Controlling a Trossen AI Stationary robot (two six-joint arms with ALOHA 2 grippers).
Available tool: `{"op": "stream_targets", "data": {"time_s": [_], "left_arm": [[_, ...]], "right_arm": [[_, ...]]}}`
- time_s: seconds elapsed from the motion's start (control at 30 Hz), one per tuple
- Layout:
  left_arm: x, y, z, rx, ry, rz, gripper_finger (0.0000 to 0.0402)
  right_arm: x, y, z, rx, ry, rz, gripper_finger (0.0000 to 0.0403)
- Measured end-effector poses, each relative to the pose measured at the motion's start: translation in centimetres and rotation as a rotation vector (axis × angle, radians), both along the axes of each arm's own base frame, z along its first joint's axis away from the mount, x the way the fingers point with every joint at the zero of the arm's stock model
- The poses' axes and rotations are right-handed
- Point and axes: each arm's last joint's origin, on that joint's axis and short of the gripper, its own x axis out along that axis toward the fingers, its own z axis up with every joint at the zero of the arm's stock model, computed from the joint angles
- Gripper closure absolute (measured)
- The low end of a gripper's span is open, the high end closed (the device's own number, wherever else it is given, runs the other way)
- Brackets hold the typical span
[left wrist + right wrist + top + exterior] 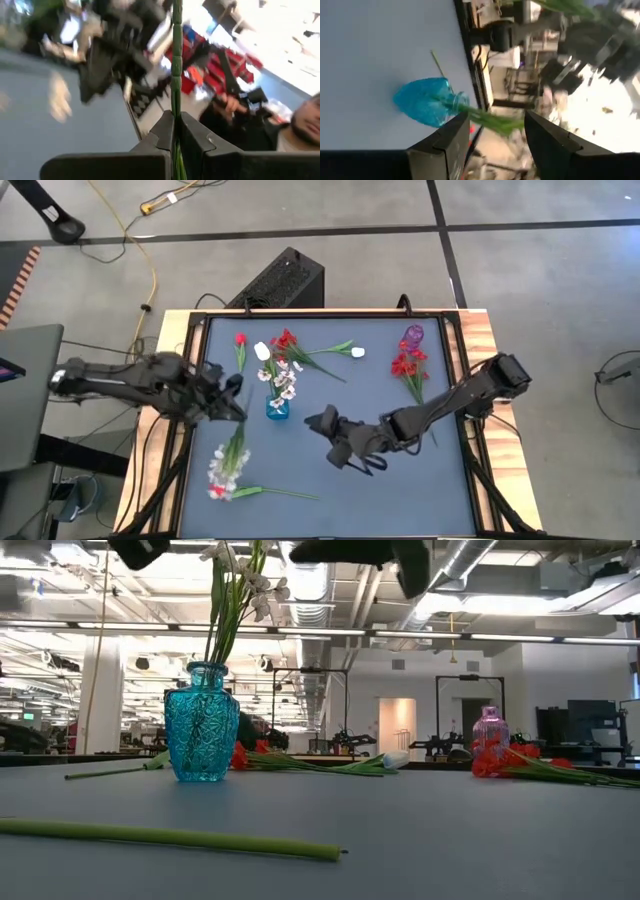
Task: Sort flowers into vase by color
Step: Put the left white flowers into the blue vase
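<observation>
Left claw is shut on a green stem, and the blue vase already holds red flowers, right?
Not quite. The blue vase holds white flowers, as the high view shows. The left claw is indeed shut on a green stem.

Left arm: enters from the table's 9 o'clock edge, stretched toward the middle, held above the surface.
Left gripper (232, 392): at about 9 o'clock of the table's centre; fingers (165, 131) pressed together, pinching a thin green stem (176, 60) that runs straight up between them.
Right arm: reaches from the 3 o'clock edge, angled toward the middle, raised clear of the surface.
Right gripper (322, 423): near the table's centre; fingers (451, 136) partly open, nothing between them.
</observation>
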Motion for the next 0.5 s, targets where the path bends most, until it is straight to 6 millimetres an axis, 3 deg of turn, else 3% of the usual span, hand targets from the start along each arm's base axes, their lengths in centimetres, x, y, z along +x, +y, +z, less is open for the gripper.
{"op": "stream_targets", "data": {"time_s": [0.33, 0.5], "left_arm": [[2.6, -4.3, -2.3, -0.037, 0.177, -0.018, 0.04], [3.3, -5.5, -3.3, -0.092, 0.271, 0.053, 0.04]], "right_arm": [[2.1, 2.7, -0.6, -0.532, -0.169, 0.125, 0.0188], [3.0, 3.1, -0.7, -0.629, -0.245, 0.124, 0.0188]]}}
